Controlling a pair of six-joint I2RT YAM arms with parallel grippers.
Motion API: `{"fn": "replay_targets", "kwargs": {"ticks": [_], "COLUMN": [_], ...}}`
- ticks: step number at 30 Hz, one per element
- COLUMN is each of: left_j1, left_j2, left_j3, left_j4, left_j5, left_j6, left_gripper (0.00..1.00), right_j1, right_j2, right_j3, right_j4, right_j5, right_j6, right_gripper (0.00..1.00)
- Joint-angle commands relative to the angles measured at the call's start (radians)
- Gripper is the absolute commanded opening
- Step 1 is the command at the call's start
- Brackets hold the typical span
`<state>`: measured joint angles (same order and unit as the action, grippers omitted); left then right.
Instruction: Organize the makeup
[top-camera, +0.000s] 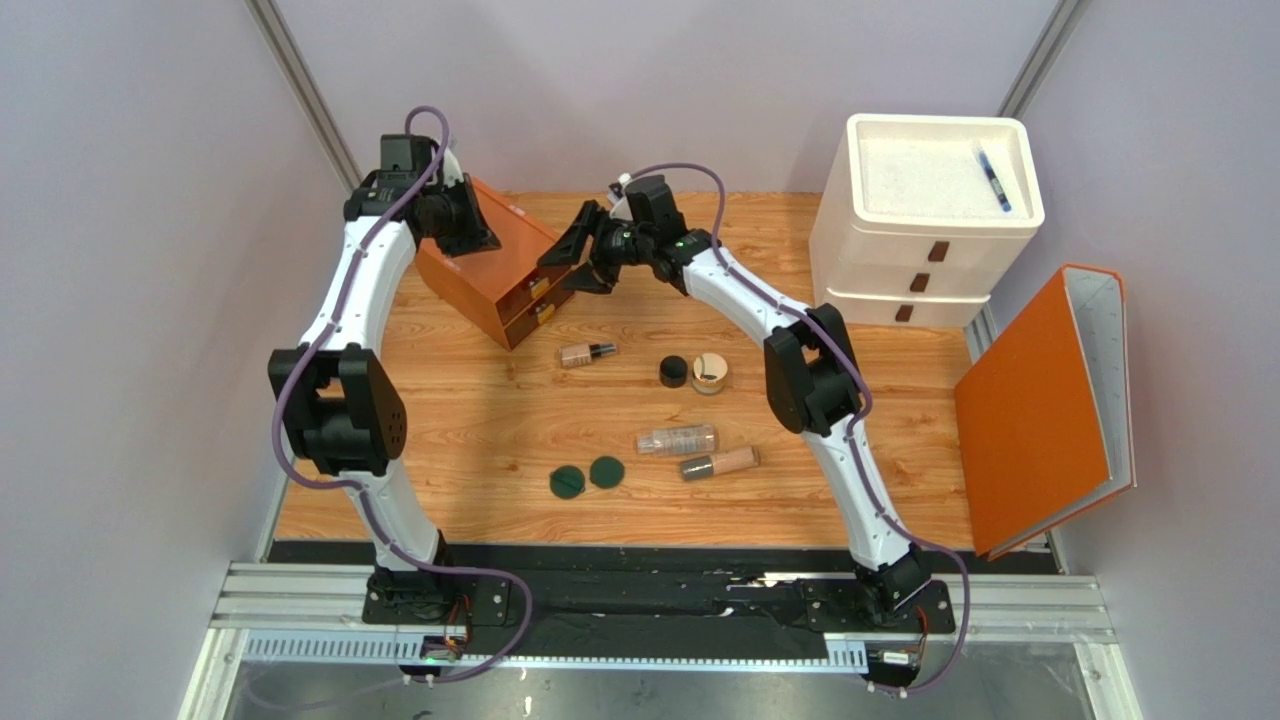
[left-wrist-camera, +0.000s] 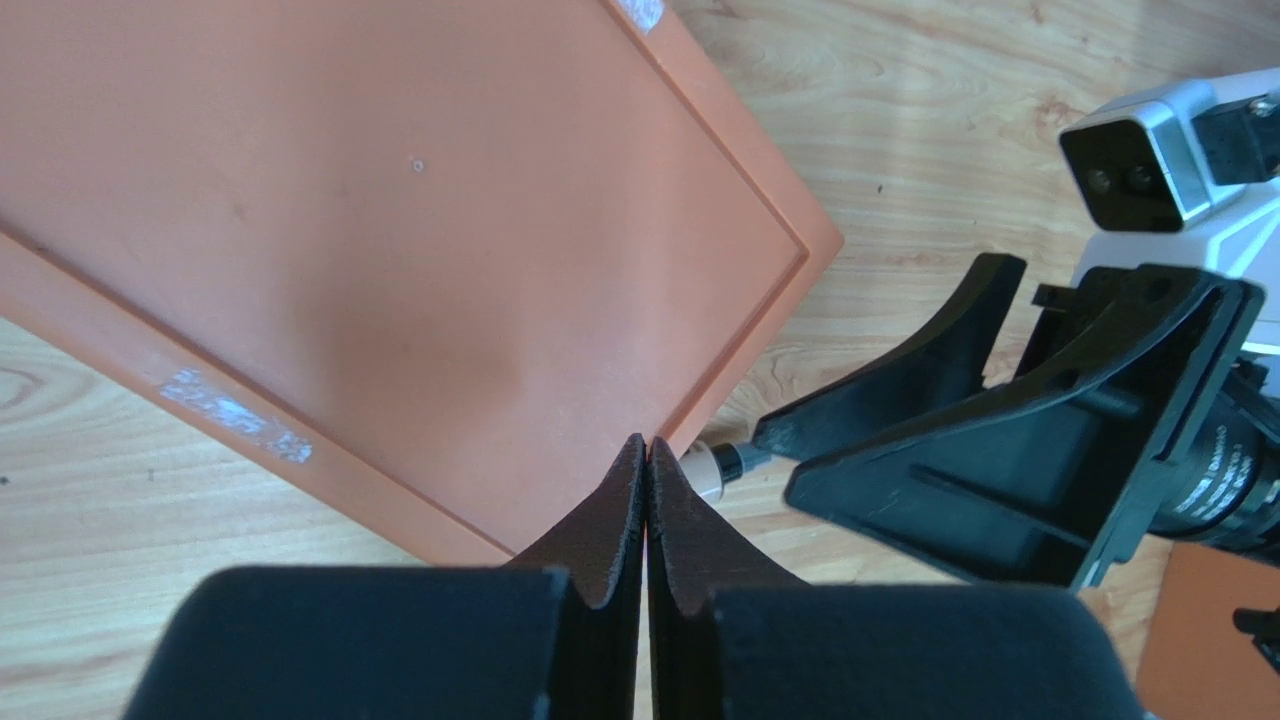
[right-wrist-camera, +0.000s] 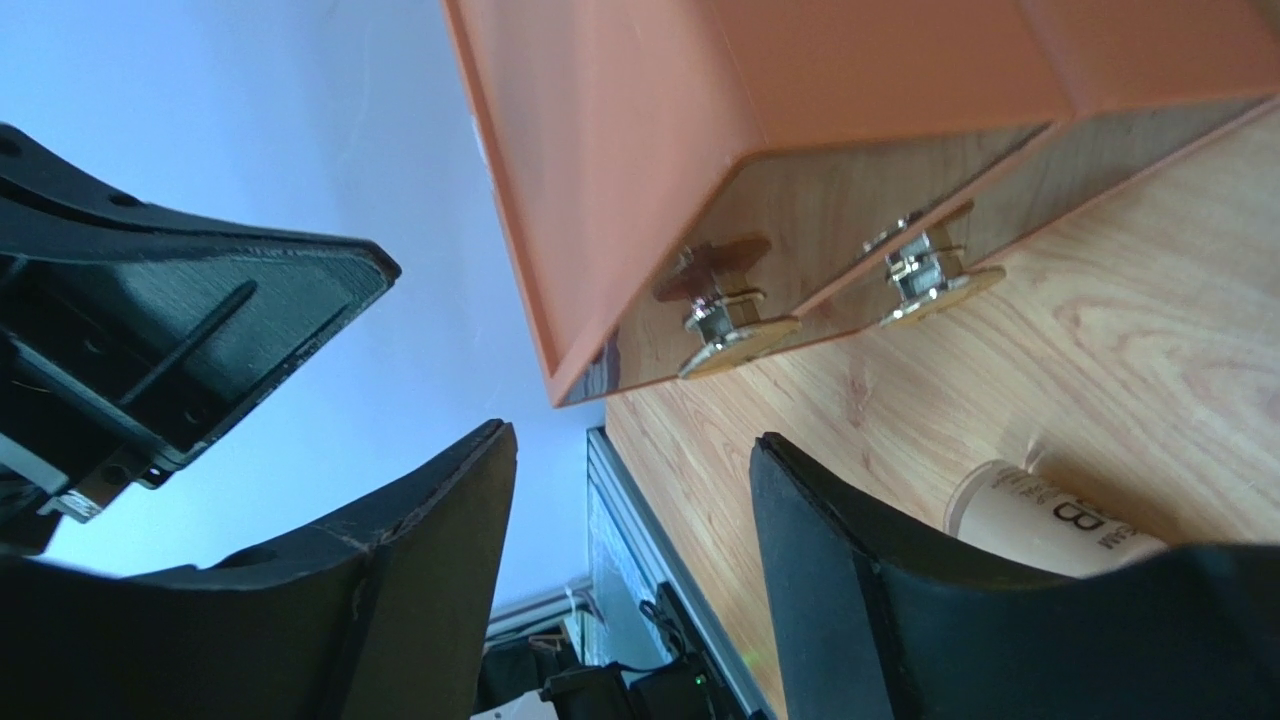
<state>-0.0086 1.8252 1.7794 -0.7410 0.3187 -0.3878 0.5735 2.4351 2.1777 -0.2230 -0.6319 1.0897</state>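
Right end effector (right-wrist-camera: 631, 450) being held partly open, empty, drawer knob (right-wrist-camera: 736, 342) just ahead. Left end effector (left-wrist-camera: 646, 450) being held shut, empty, over orange drawer box (top-camera: 478, 273). Makeup bottle (top-camera: 586, 354) lying crosswise on counter (top-camera: 451, 450), in front of right end effector.

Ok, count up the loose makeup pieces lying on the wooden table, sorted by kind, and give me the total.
Bottles: 3
Round tan jar: 1
Black round cap: 1
Dark-green discs: 2
Total: 7
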Motion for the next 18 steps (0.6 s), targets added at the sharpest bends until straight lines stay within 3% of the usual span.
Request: {"fn": "replay_targets", "kwargs": {"ticks": [1,18], "left_j1": [0.002,0.002], "left_j2": [0.023,0.037], "left_j3": [0.011,-0.005], "left_j4": [-0.031,-0.043], "left_j5": [0.040,0.079], "left_j6": [-0.051,-0.072], "left_gripper": [0.00,0.00], "right_j1": [0.006,0.006], "right_j2": [0.024,0.120], "right_j3": [0.040,0.126], "right_j4": [-0.070,-0.143], "right_j5": [-0.026,0.014], "right_j6": [-0.033,-0.033], "right_gripper": [0.62,0.63]}}
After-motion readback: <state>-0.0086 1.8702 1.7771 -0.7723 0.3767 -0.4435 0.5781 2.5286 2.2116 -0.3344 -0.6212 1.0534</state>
